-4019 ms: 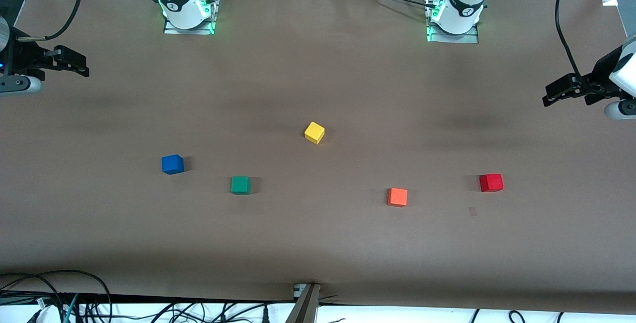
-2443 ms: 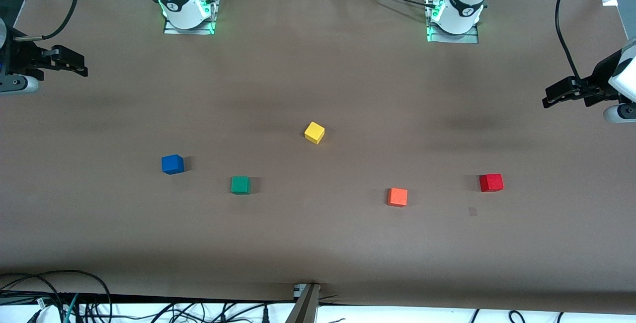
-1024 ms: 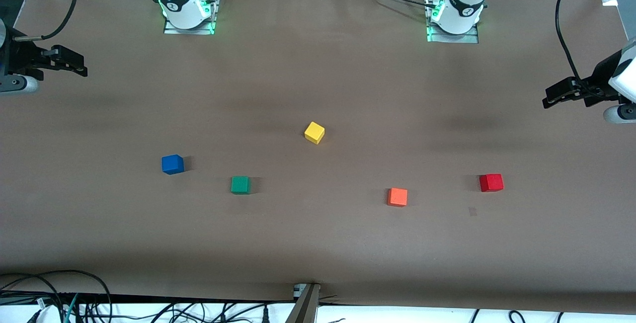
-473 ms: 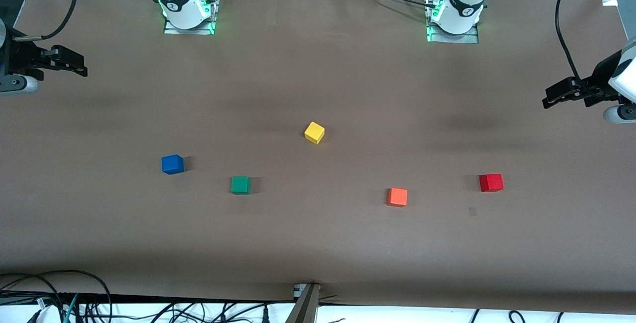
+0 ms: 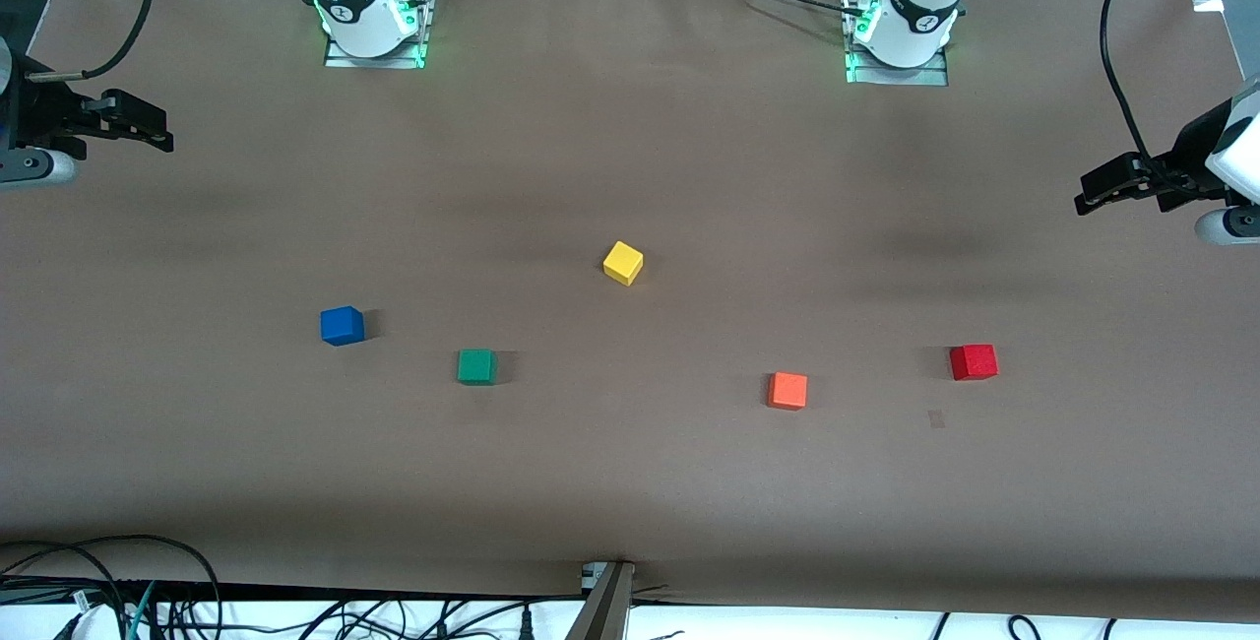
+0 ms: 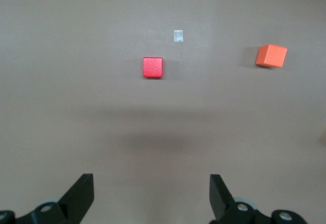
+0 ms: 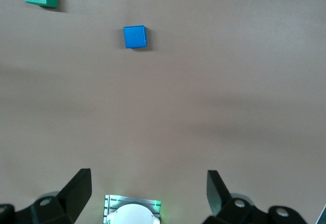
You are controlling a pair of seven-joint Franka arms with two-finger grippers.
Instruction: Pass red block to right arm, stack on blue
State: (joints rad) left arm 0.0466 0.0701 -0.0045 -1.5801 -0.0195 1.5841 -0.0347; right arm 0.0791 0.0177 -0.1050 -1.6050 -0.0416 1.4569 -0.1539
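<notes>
The red block sits on the table toward the left arm's end, and shows in the left wrist view. The blue block sits toward the right arm's end, and shows in the right wrist view. My left gripper hangs high over the table's edge at the left arm's end, open and empty. My right gripper hangs high over the table's edge at the right arm's end, open and empty.
An orange block lies beside the red one, toward the middle. A green block lies beside the blue one. A yellow block sits mid-table, farther from the front camera. A small pale patch marks the table close to the red block.
The left gripper moved slightly early on. Since then both arms have held still and no block has moved.
</notes>
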